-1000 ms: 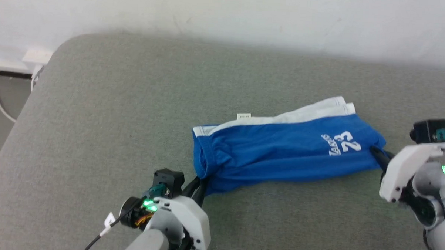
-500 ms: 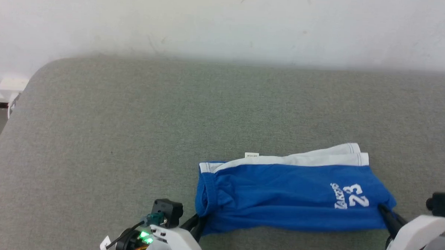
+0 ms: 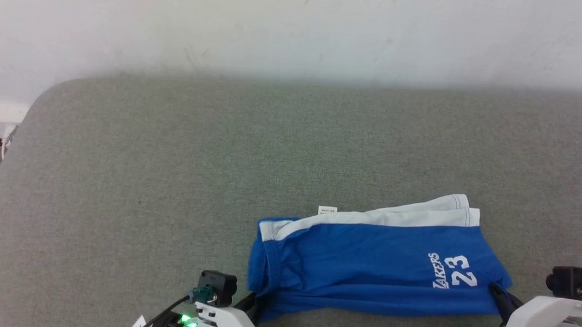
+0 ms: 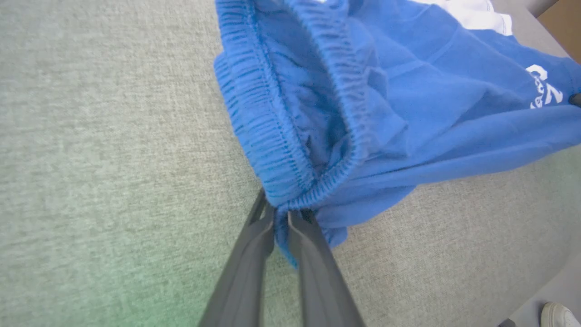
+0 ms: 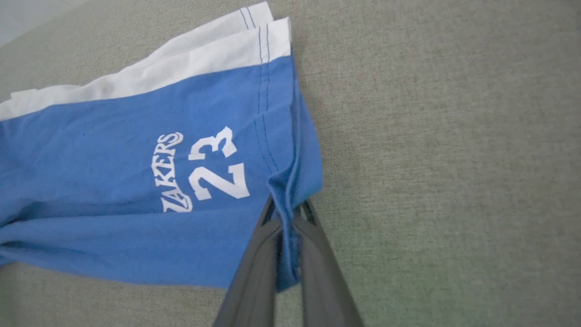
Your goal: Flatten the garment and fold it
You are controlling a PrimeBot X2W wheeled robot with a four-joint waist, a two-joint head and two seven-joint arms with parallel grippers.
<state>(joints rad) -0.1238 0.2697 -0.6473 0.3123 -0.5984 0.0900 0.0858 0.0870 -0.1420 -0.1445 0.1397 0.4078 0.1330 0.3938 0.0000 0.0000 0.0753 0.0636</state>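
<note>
Black-fingered left end effector (image 4: 281, 217) is pressed together on the waistband (image 4: 268, 136) corner of the blue shorts (image 3: 365, 263). Right end effector (image 5: 286, 225) pinches the leg hem corner, with the white print (image 5: 199, 172) just beyond it to its left. Between them the shorts lie stretched on the grey worktop (image 3: 174, 179). A white stripe (image 3: 391, 217) and small tag (image 3: 327, 210) edge the far side.

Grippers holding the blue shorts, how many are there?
2. The left gripper pinches the shorts at the waistband end; the right gripper pinches the hem corner beside the print.
</note>
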